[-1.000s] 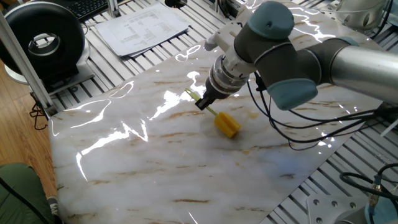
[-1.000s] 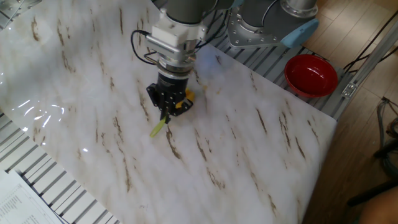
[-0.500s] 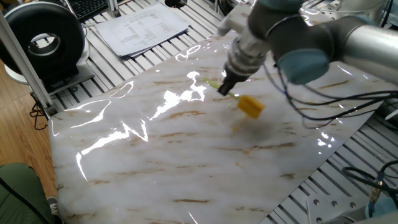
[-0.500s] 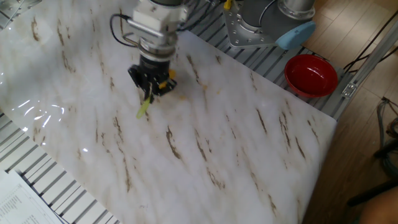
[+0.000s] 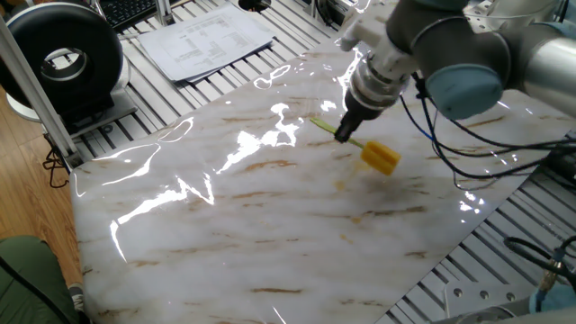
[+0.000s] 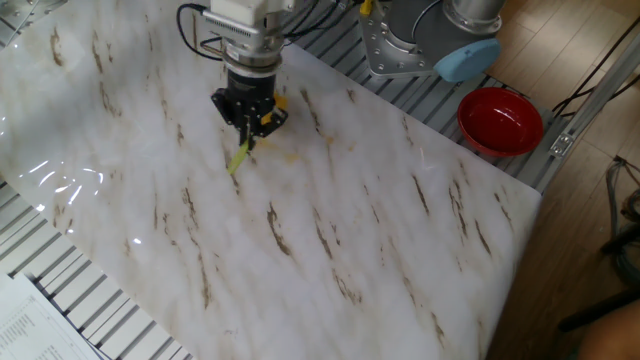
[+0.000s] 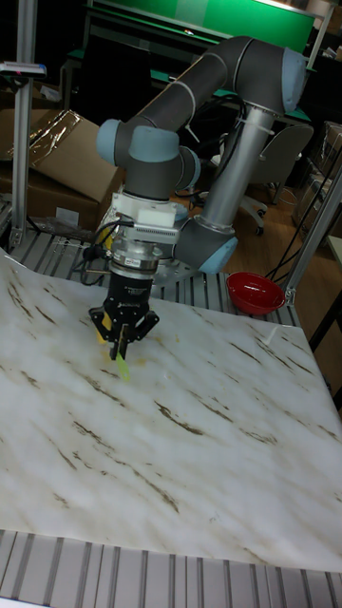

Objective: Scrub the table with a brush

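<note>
The black two-finger gripper, clamped on the thin yellow-green handle of the yellow-headed brush right of centre in one fixed view, holds the bristles above the glossy white brown-veined marble-look table, while the other fixed view puts the same grip upper left of centre, and the tall fixed view at left of centre.

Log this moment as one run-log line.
phase: scrubbing | claw: shut on brush handle | brush head: above table | red bowl: off slab, untouched
</note>
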